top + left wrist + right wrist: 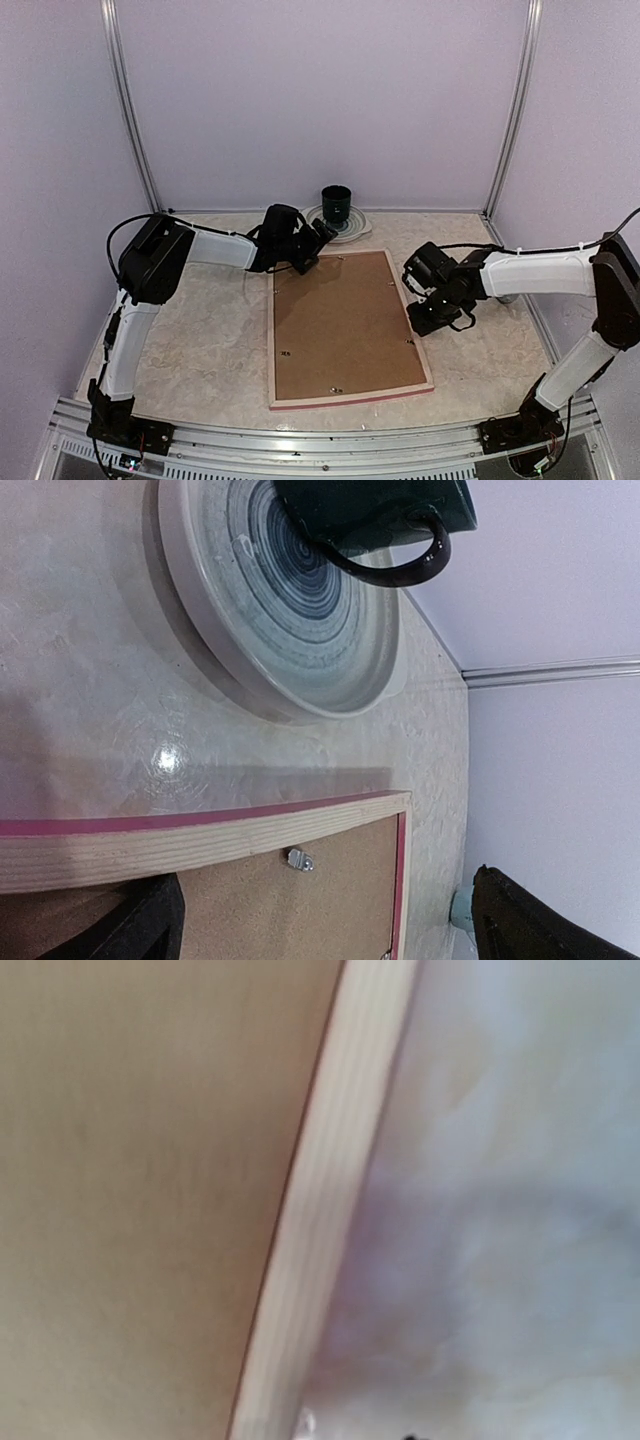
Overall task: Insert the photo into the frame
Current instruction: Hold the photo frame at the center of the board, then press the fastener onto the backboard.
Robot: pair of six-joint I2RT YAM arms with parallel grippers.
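Observation:
The frame (272,350) lies face down in the middle of the table, pale wood rim up, pink edge showing. A brown backing board (340,325) fills it, held by small metal clips (298,859). The photo is not in view. My left gripper (312,250) is open just above the frame's far left corner; its dark fingers (145,925) stand wide apart over the far rim (200,840). My right gripper (418,300) is low at the frame's right edge. Its view is a blurred close-up of rim (330,1210) and backing board (150,1160), and its fingers barely show.
A grey-blue ringed plate (352,226) with a dark green mug (336,203) on it stands at the back of the table, just beyond the frame's far edge. It also shows in the left wrist view: plate (300,610), mug (380,510). Lilac walls enclose three sides.

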